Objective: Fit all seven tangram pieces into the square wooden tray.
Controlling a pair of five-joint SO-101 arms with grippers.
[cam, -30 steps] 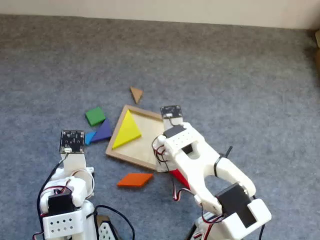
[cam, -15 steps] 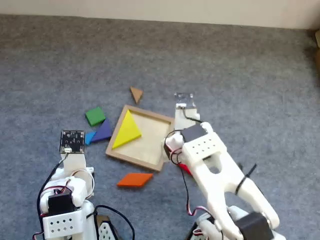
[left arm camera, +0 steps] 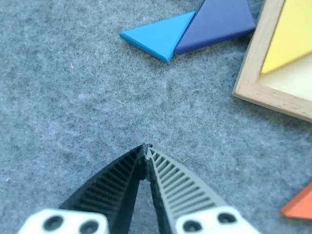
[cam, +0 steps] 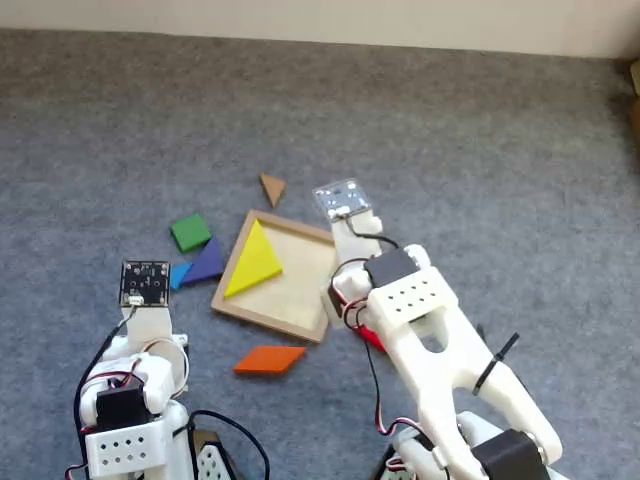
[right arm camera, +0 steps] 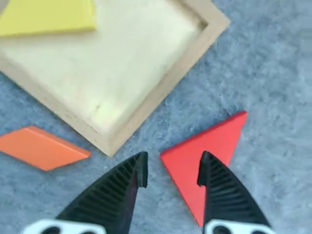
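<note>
Beside the tray (right arm camera: pixel 163 90) corner, a red triangle (right arm camera: pixel 210 145) lies apart.

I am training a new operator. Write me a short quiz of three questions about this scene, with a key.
1. True or false: the yellow triangle lies inside the wooden tray.
2. Which piece is nearest to the right hand? A) green square B) red triangle C) orange parallelogram
3. Fill in: the fingers of the left hand are ____ (open or shut).
Key: 1 true; 2 B; 3 shut.
</note>
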